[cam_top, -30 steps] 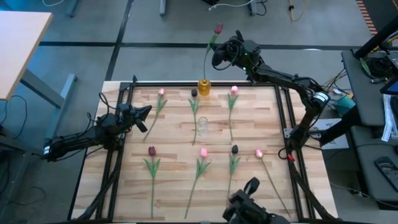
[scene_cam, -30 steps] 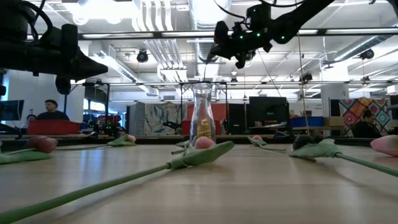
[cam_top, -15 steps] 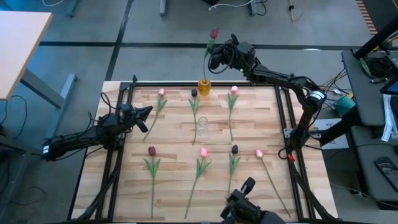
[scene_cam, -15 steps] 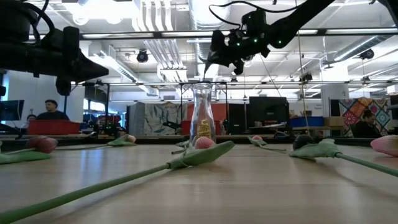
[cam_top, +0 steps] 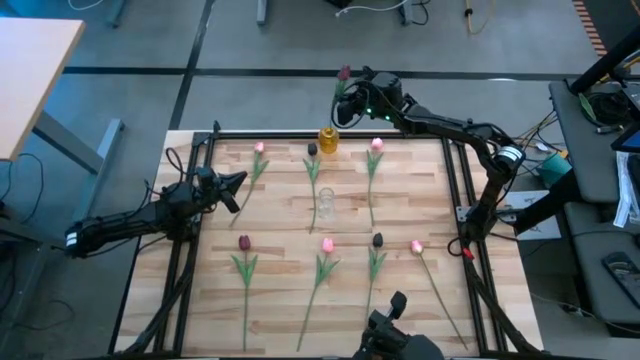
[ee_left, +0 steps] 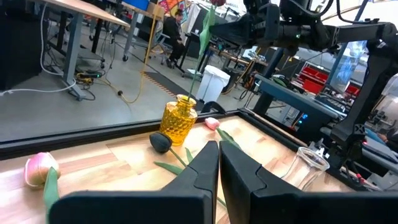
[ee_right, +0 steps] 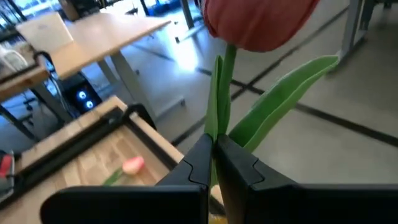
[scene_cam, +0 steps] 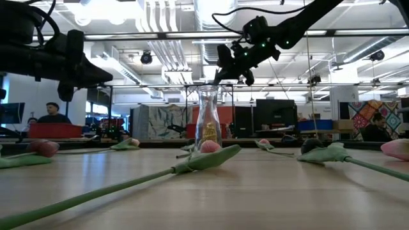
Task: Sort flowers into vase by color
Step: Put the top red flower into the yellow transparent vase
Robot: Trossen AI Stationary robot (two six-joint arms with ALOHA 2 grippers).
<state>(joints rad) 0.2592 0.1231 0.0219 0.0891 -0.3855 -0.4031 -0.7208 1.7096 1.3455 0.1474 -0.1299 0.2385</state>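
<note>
Wood table (cam_top: 280, 210), high view: seven tulips lie flat, two vases, left gripper (cam_top: 236, 180) idle at the left edge; right wrist view shows the right gripper (ee_right: 214, 163) pinching a maroon tulip (ee_right: 258, 22) stem; left wrist view: left fingers together.

Even overhead lighting, soft shadows

Ceiling strip lights (scene_cam: 160, 25) are glaring in the low view; the table (cam_top: 280, 220) is looking evenly bright. The near tulip stem (scene_cam: 96, 195) and the red tulip head (ee_right: 255, 22) are blurring close up.
</note>
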